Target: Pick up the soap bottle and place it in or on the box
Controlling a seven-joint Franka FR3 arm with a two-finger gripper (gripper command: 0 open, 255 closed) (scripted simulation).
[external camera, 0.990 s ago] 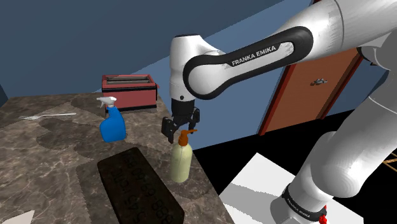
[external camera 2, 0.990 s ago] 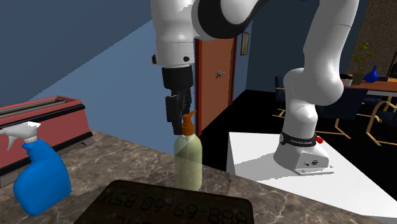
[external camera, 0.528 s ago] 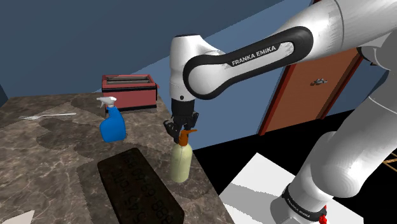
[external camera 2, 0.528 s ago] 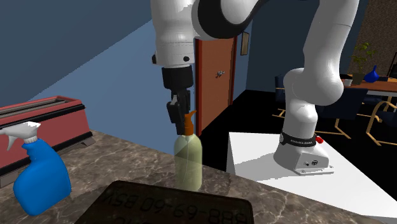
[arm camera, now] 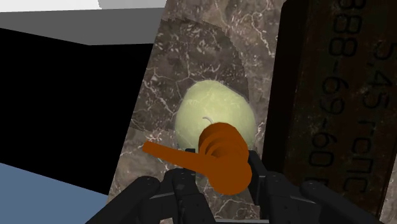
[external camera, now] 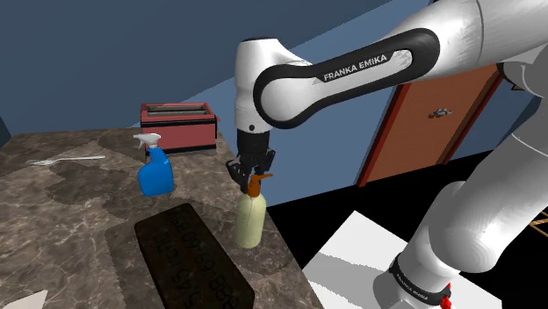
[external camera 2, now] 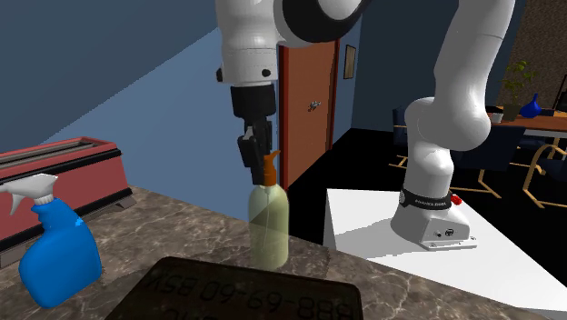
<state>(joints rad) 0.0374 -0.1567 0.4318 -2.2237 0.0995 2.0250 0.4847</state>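
Wrist view first: my claw (arm camera: pixel 221 175) is pinched on the orange pump (arm camera: pixel 219 156) of the soap bottle (arm camera: pixel 216 111). One black finger sits on each side of the pump neck, and the pale yellow-green body hangs straight below. The spout pokes out sideways past one finger.

A second ago my fingers stood apart around that pump. Half a second ago they had pressed in on it. Since then my wrist has come up a little, and the bottle has come up with it. In the shoulder view its base sits slightly higher against the marbled table (external camera: pixel 79 211) than it did. The second exterior view shows the same small rise. I judge that the bottle is just clear of the table, so the grasp has taken and the lift is under way. The grip is high on a narrow neck, though, so I expect the body could swing or slip if I move fast.

The box (external camera: pixel 189 255) I take to be the dark flat thing printed with digits, just beside the bottle on the shoulder view's left. Nothing lies on it. Farther back stand a blue spray bottle (external camera: pixel 155 173) and a red appliance (external camera: pixel 178 125), whose inside I cannot see.
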